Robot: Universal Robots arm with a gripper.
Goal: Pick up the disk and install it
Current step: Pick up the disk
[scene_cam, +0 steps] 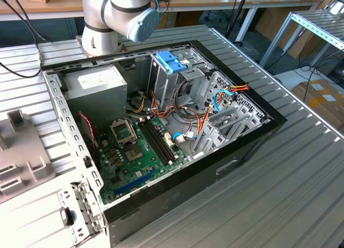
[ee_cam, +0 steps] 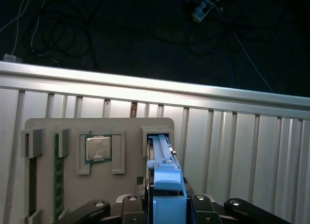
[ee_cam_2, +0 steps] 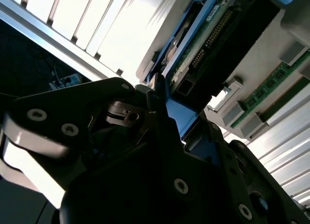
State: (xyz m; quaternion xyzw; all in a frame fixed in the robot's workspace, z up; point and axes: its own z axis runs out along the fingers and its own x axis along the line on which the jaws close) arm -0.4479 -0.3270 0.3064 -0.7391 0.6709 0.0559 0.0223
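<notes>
First wrist view: my claw (ee_cam: 167, 202) clenches the blue end of the disk (ee_cam: 163, 173), which stands in the grey holder (ee_cam: 72, 132) slot, long axis running straight away from me.

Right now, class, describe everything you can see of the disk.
The disk is a flat drive framed by light-blue plastic rails with an end tab. It stands on edge in a slot of the grey holder, with its tab end toward the gripper, which sits at either side of that tab. The second wrist view shows its dark face, a green board edge and a black connector.
</notes>
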